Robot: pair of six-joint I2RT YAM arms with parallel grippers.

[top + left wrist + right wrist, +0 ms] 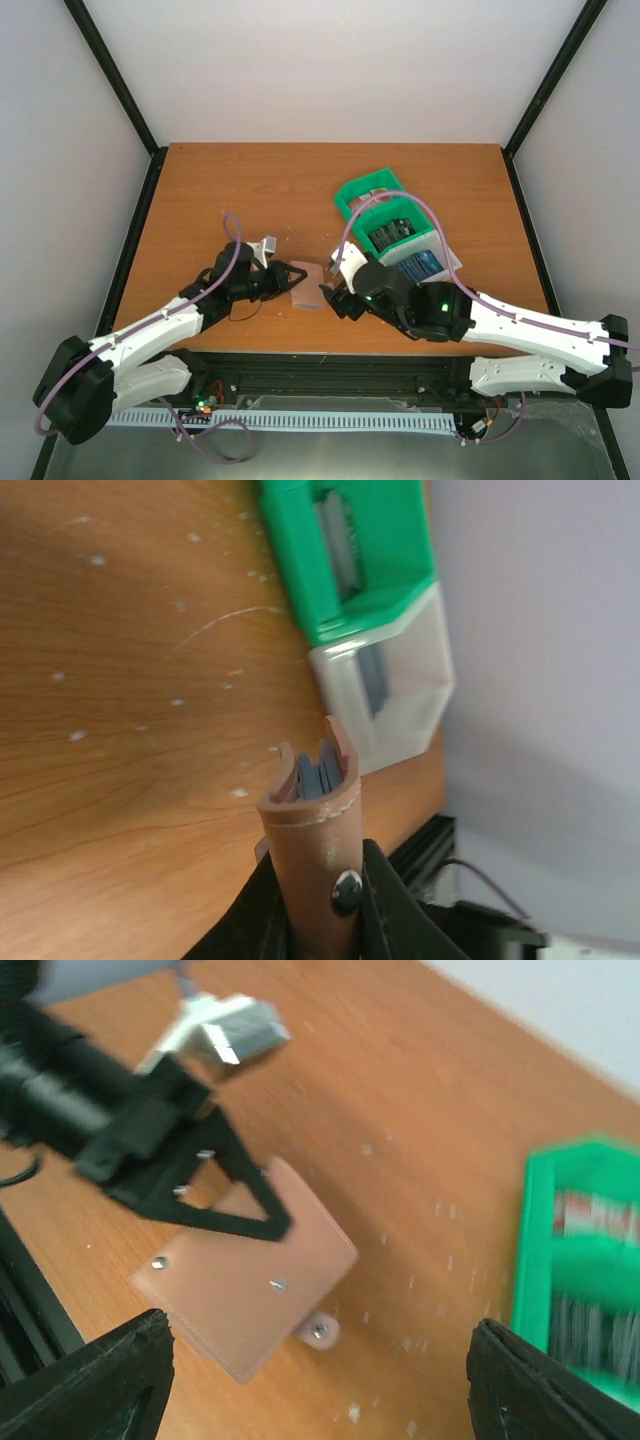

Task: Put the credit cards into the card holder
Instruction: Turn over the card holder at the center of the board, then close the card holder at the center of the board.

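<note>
While the left claw (322, 895) is pinched closed on the card holder (312, 825), the right claw (320, 1365) stands wide open just beside the holder and holds nothing. Cards (395, 232) lie in the green tray (362, 190) on the counter (250, 190), behind the right claw.

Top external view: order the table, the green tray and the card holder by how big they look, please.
Largest to smallest:
1. table, by far the biggest
2. green tray, counting its white section
3. card holder, partly covered but clearly the smallest
Nearness to the camera does not blur this order.
</note>
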